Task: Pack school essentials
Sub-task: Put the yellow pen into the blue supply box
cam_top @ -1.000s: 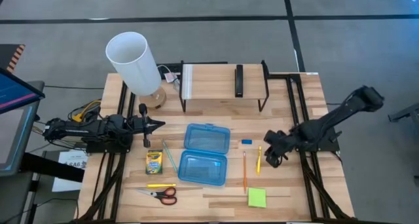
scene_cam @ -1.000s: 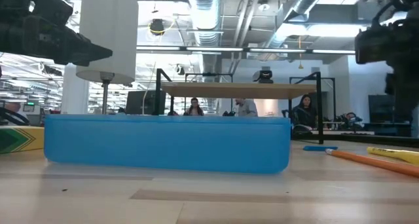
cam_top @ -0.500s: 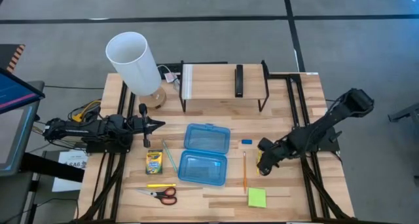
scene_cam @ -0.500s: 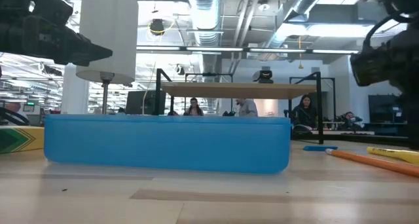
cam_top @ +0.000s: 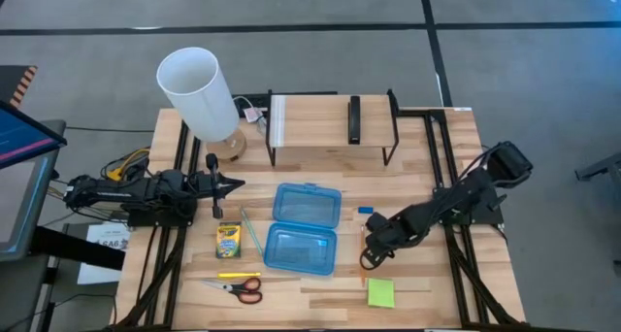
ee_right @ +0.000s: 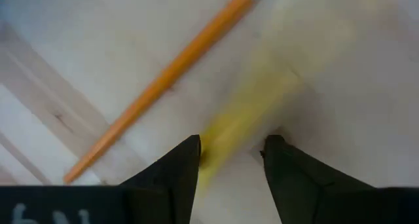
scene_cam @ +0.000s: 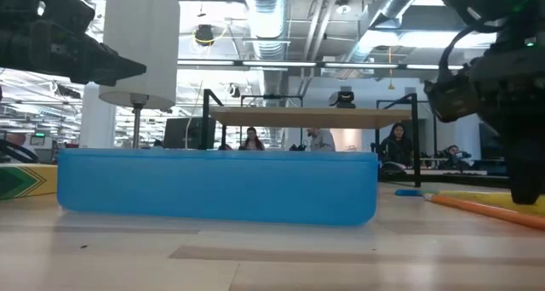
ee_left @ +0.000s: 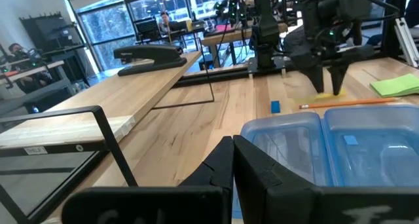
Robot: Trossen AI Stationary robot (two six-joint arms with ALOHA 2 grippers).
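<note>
The open blue case [cam_top: 304,228] lies mid-table. Left of it are the crayon box [cam_top: 228,240] and a green pencil [cam_top: 250,230]; nearer lie the red-handled scissors [cam_top: 238,287]. The blue eraser [cam_top: 365,211] and the sticky-note pad [cam_top: 380,293] lie right of the case. My right gripper [cam_top: 369,257] points down, open, just right of the case. In its wrist view its fingers [ee_right: 232,142] stand on either side of a blurred yellow pencil [ee_right: 242,106], beside the orange pencil [ee_right: 163,80]. My left gripper [cam_top: 238,183] waits shut at the left, held level. My right gripper comes from above with its open fingers on either side of the yellow pencil's end [ee_right: 219,135]. The pencil is blurred, and I cannot tell whether the fingers touch it.
A white lamp [cam_top: 199,94] stands at the far left. A wire-legged shelf [cam_top: 330,128] with a black stapler [cam_top: 354,118] spans the far middle. Bare wood lies between the case and the near edge.
My right gripper has come down and moved toward the table's left and near edges. It has tipped further downward and now covers the yellow pencil in the high view. The yellow pencil has moved left, closer to the orange pencil; the other things on the table lie where they were.
</note>
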